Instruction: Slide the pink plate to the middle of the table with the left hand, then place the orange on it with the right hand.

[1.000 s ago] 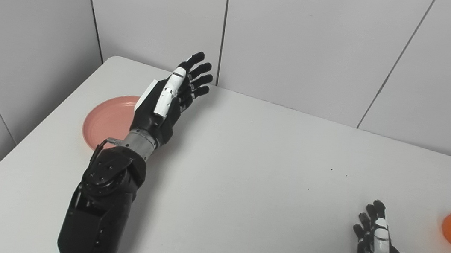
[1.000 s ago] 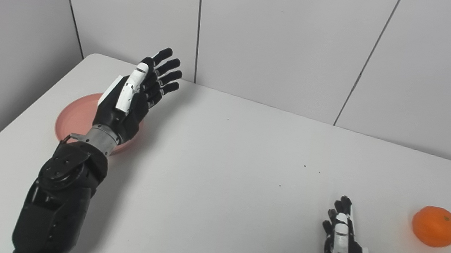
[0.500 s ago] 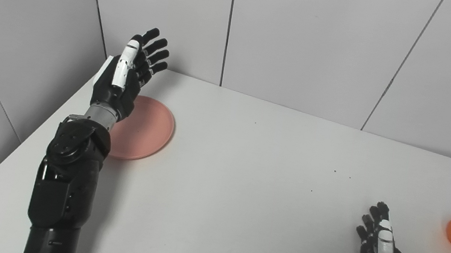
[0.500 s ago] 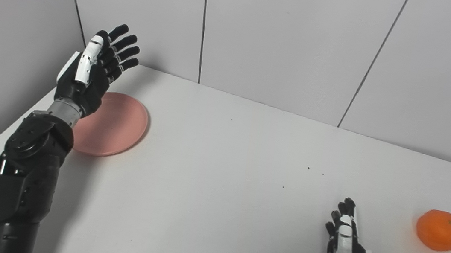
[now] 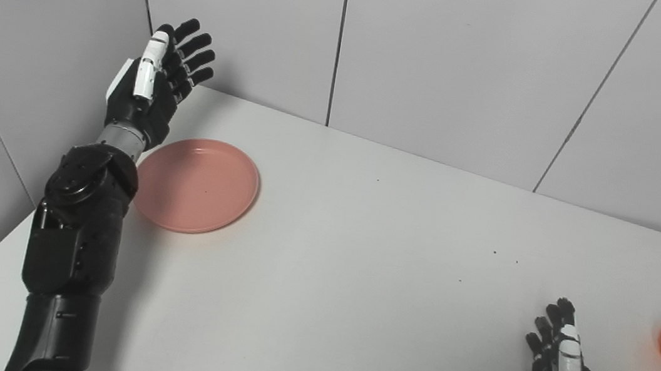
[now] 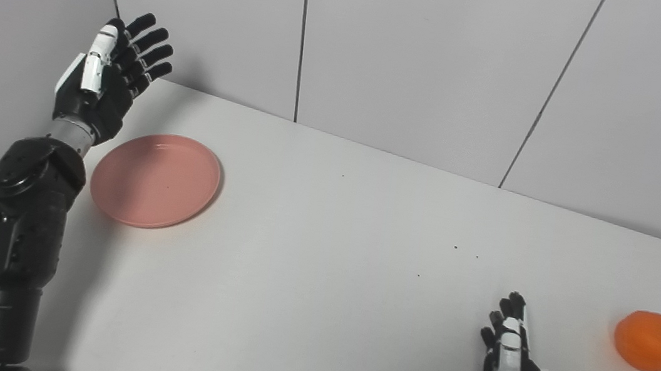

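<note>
A pink plate (image 5: 198,185) lies flat on the white table (image 5: 358,264) at its left side, fully in view. My left hand (image 5: 157,85) is open and raised above the table's far left corner, just left of and beyond the plate, not touching it. An orange (image 6: 650,342) sits near the table's right edge. My right hand (image 6: 510,365) is open with fingers straight, low at the front right, a short way left of the orange and apart from it.
Grey panel walls (image 5: 447,55) stand close behind the table and along its left side. The left wall (image 5: 26,47) is right beside my raised left hand. A few dark specks (image 5: 504,256) mark the tabletop right of centre.
My left hand swung from over the plate's right part to the far left corner, uncovering the plate. The camera shifted slightly. The right hand, plate and orange stayed put.
</note>
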Controlling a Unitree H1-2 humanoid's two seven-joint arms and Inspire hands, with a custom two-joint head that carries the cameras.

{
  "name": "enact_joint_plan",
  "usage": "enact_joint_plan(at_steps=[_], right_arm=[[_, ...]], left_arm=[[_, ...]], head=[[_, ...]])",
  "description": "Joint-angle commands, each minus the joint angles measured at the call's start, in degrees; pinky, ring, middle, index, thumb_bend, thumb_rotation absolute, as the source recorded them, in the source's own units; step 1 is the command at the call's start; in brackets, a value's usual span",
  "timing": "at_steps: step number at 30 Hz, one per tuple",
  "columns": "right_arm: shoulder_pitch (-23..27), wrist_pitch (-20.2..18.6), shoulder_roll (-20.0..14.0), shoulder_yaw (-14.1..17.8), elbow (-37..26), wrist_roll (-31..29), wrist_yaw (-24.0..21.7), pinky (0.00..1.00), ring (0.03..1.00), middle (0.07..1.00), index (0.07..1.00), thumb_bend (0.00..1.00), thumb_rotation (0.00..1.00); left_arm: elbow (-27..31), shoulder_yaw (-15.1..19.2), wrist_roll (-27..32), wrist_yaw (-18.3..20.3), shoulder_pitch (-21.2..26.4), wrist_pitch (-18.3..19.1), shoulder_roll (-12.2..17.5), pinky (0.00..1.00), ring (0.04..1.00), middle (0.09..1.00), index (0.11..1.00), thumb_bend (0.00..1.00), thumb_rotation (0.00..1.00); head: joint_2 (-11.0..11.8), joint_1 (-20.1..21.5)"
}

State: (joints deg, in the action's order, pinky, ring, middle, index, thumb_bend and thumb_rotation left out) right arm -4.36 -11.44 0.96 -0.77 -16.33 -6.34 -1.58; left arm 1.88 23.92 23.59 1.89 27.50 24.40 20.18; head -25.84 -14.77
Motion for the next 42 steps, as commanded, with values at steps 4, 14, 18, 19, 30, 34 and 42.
enact_joint_plan(at_steps=[4, 14, 18, 19, 30, 34, 42], right_arm=[[0.9, 1.7, -0.2, 0.4, -0.5, -0.5, -0.4, 1.00, 1.000, 1.000, 1.000, 0.16, 1.00], [1.1, 1.9, -0.4, 0.5, -0.5, -0.7, -0.6, 1.00, 1.000, 1.000, 1.000, 0.15, 1.00], [1.2, 1.5, -0.3, 0.8, -0.6, -1.2, -0.4, 1.00, 1.000, 1.000, 1.000, 0.15, 1.00], [1.2, 1.6, -0.3, 0.8, -0.5, -1.1, -0.4, 1.00, 1.000, 1.000, 1.000, 0.15, 1.00], [1.0, 1.6, -0.3, 0.9, -0.7, -1.1, -0.3, 1.00, 0.998, 1.000, 1.000, 0.15, 1.00], [0.9, 1.6, -0.4, 0.9, -0.7, -1.3, -0.5, 1.00, 1.000, 1.000, 1.000, 0.15, 1.00], [0.9, 1.3, -0.5, 1.1, -1.0, -1.5, -0.4, 1.00, 1.000, 1.000, 1.000, 0.15, 1.00]], left_arm=[[-2.2, 2.6, 3.2, 0.0, 3.3, -0.2, 2.9, 0.88, 0.882, 0.880, 0.879, 0.32, 1.00], [-8.5, 5.2, 5.2, 0.6, 3.8, -1.7, 5.5, 0.90, 0.885, 0.887, 0.882, 0.33, 1.00], [-9.8, 6.2, 6.3, 0.2, 3.6, -1.3, 5.4, 0.89, 0.879, 0.878, 0.866, 0.32, 1.00], [-10.3, 6.4, 6.5, 0.0, 3.6, -1.3, 5.2, 0.89, 0.879, 0.877, 0.865, 0.32, 1.00], [-13.8, 7.3, 7.5, 0.2, 1.5, -2.4, 4.6, 0.91, 0.897, 0.907, 0.902, 0.30, 1.00], [-14.8, 7.7, 7.7, 0.9, 0.9, -2.8, 4.6, 0.91, 0.896, 0.906, 0.896, 0.29, 1.00], [-15.3, 7.8, 7.7, 0.8, -0.3, -3.3, 4.4, 0.88, 0.879, 0.890, 0.883, 0.28, 1.00]], head=[[0.2, -0.5], [0.2, -0.8], [0.2, -0.8], [0.1, -0.8], [0.2, -1.0], [0.2, -1.2], [0.2, -2.0]])
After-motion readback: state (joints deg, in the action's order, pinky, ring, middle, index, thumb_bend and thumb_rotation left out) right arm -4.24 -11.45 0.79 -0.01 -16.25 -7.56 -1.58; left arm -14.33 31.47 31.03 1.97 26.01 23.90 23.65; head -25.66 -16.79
